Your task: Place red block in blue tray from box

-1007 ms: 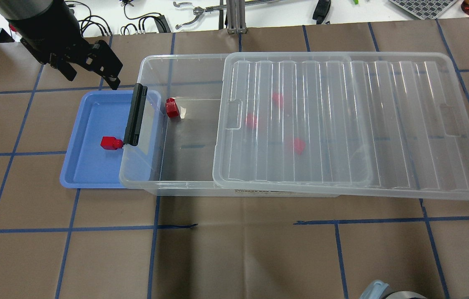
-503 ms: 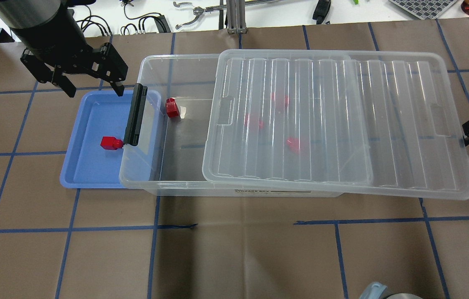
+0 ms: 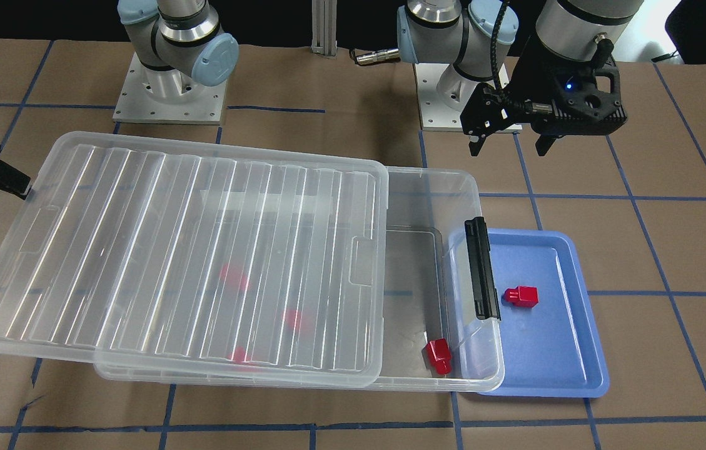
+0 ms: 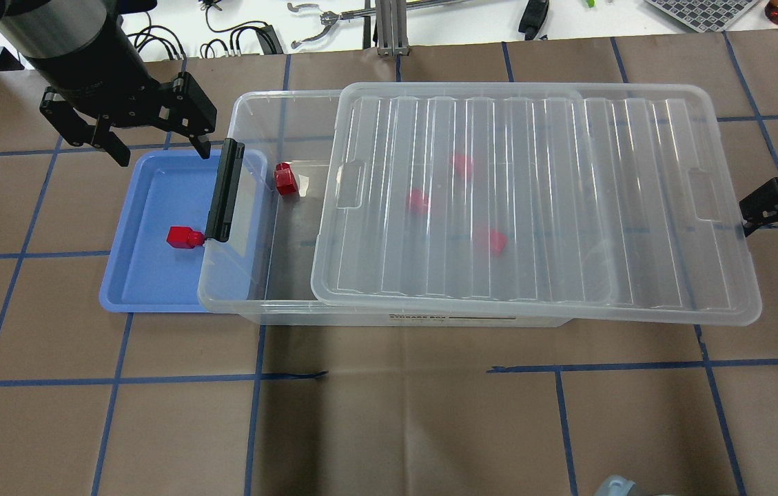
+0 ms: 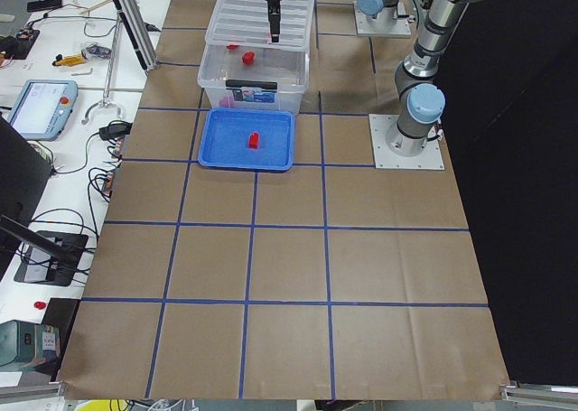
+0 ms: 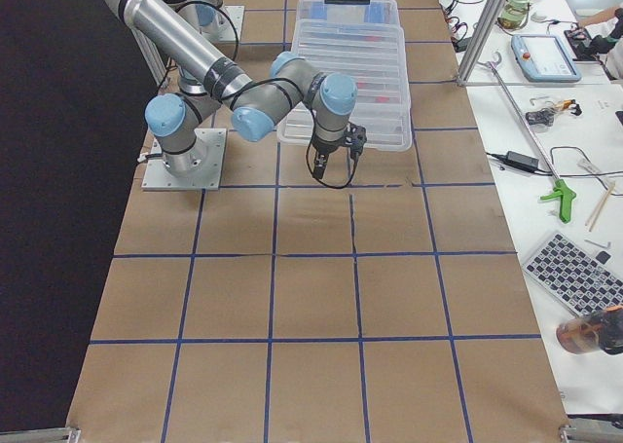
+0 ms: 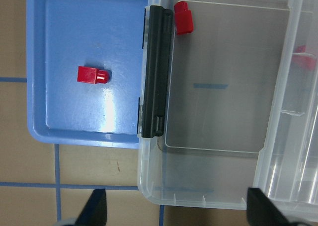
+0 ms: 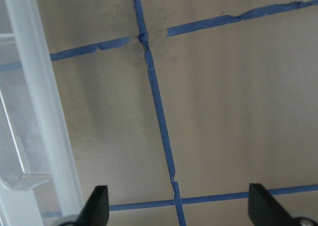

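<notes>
I see red block lying in blue tray, 9 o'clock of box overhead; long axis 9–3, stub toward 3 o'clock. Left hand wide, empty; right hand wide too.

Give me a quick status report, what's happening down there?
Left fingers and right fingers open, empty. One red block in blue tray. Four more in box, three under lid.

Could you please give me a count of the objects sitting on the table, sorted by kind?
Blue tray: 1
Clear box: 1
Ribbed clear lid: 1
Red blocks: 5, one in the tray, one in the box's uncovered end, three under the lid
Total: 8
</notes>
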